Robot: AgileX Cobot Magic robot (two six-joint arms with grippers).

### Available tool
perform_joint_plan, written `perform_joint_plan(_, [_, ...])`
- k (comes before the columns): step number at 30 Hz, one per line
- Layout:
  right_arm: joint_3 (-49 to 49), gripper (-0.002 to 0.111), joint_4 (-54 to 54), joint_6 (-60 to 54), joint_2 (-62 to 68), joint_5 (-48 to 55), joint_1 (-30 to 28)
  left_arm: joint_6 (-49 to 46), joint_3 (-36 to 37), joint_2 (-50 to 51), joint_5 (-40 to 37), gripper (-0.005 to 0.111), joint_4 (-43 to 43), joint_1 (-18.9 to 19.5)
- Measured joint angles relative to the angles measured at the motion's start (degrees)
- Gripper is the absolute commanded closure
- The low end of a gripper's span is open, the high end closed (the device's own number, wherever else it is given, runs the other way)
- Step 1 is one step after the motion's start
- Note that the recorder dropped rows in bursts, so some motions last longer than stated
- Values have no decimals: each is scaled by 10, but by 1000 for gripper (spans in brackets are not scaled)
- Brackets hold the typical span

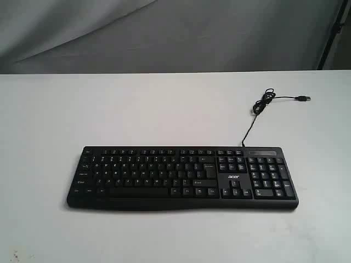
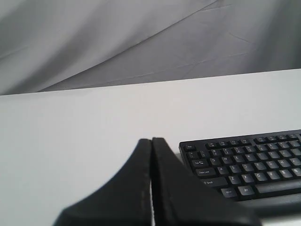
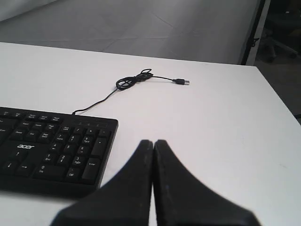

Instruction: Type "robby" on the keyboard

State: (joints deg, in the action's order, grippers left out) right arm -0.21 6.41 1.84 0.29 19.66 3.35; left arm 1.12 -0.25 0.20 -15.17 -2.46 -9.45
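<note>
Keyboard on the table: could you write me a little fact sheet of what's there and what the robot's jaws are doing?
keyboard: black, full-size, flat on the white table
cable: loosely coiled on the table beyond it, plug unconnected
left jaws: shut, empty, off the keyboard's letter-key end
right jaws: shut, empty, off its number-pad end
keys pressed: none now

In the exterior view, the keyboard [image 1: 182, 176] has key legends too small to read. In the left wrist view it runs out of frame, and the left gripper [image 2: 151, 141] hides its near corner. The right wrist view shows only its number-pad end, where the right gripper [image 3: 153, 142] covers the front corner.
</note>
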Motion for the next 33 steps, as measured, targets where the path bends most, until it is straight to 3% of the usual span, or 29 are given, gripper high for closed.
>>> perform_joint_plan(26, [0, 108, 6, 0, 0, -2, 0, 0, 0, 0, 0, 107, 0, 0])
perform_joint_plan(33, [0, 108, 20, 0, 0, -115, 0, 0, 0, 0, 0, 107, 0, 0])
